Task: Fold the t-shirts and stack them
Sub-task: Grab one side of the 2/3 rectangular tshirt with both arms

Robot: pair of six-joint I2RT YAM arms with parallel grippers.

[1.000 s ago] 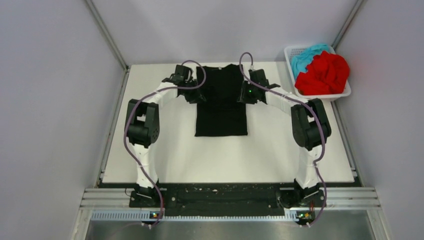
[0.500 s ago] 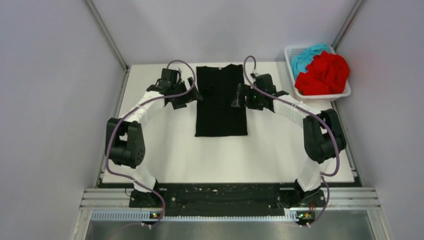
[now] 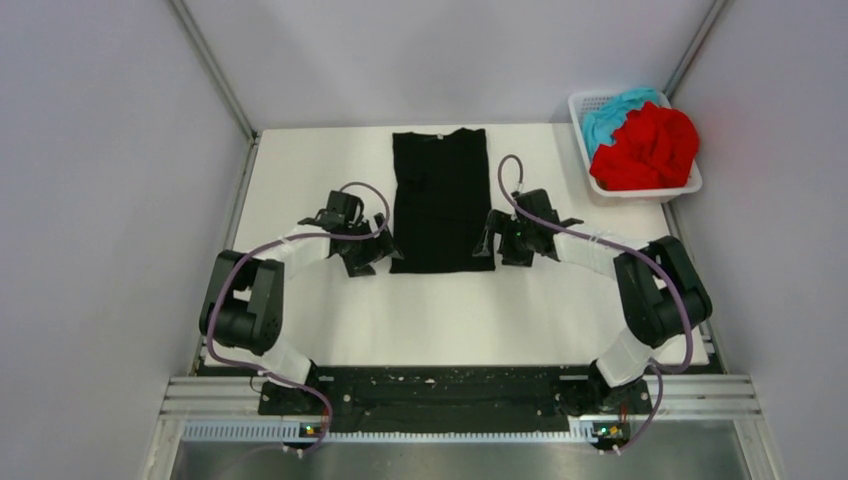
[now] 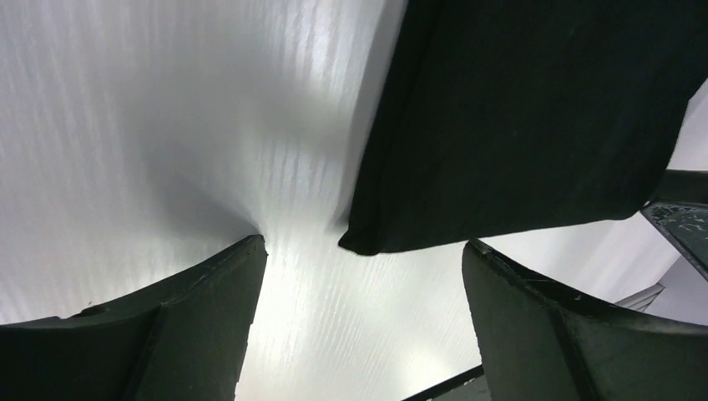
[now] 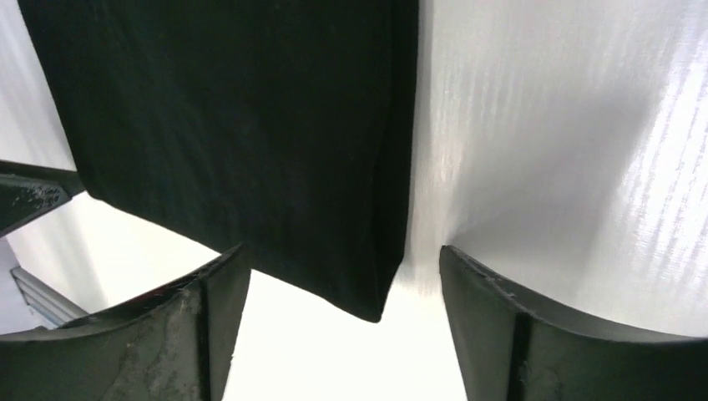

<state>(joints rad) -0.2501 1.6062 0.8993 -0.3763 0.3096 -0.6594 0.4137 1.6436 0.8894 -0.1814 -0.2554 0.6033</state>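
Nothing legible in any view. Only a tiny pale speck at the collar of the black t-shirt, perhaps a label, far too small to read. No lettering, brand, number or sign to make out on the basket or the desk.

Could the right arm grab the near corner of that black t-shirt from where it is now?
Probably yes. The right tool hangs open at the near corner of the flat black cloth t-shirt, which lies on the white table; nothing sits between them.
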